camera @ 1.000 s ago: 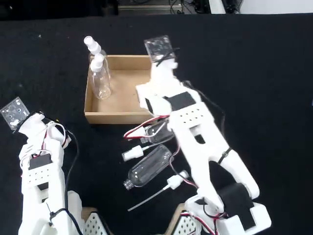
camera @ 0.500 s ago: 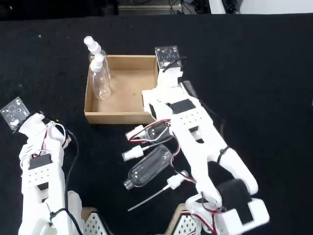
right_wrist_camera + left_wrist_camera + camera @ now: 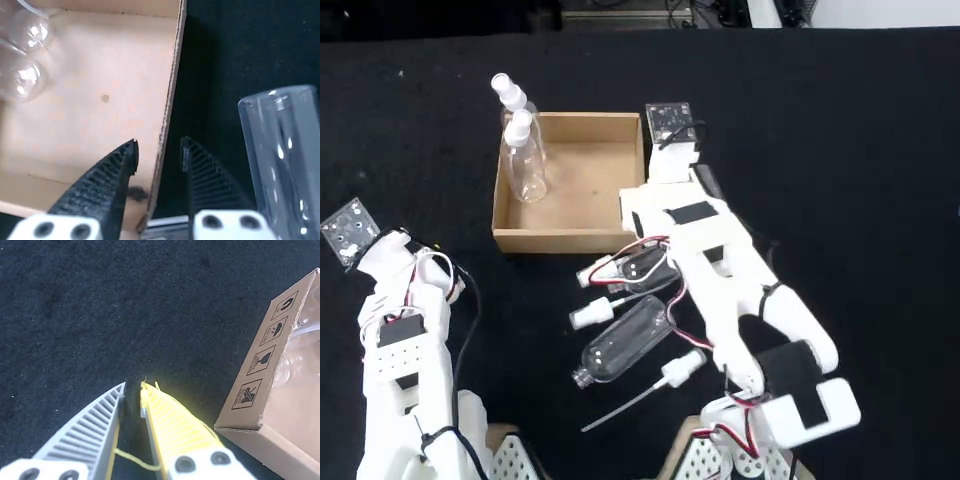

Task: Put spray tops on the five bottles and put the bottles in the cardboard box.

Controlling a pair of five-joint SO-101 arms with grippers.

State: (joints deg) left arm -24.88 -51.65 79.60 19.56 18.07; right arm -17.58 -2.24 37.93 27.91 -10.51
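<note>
**Right gripper (image 3: 159, 145) astride one side wall of the open brown cardboard box (image 3: 582, 185); left gripper (image 3: 132, 387) off the box's opposite near corner.**
The right gripper's black fingers are spread and empty, one over the box floor and one outside the wall. Two upright clear plastic bottles with white spray tops (image 3: 527, 165) stand in the far corner of the box, away from that gripper. An uncapped clear bottle (image 3: 625, 340) and a loose white spray top with a thin tube (image 3: 678, 370) lie on the black cloth-covered table (image 3: 840, 150), beside the right arm. The left gripper's fingers are pressed nearly together, pinching nothing, above bare cloth.
</note>
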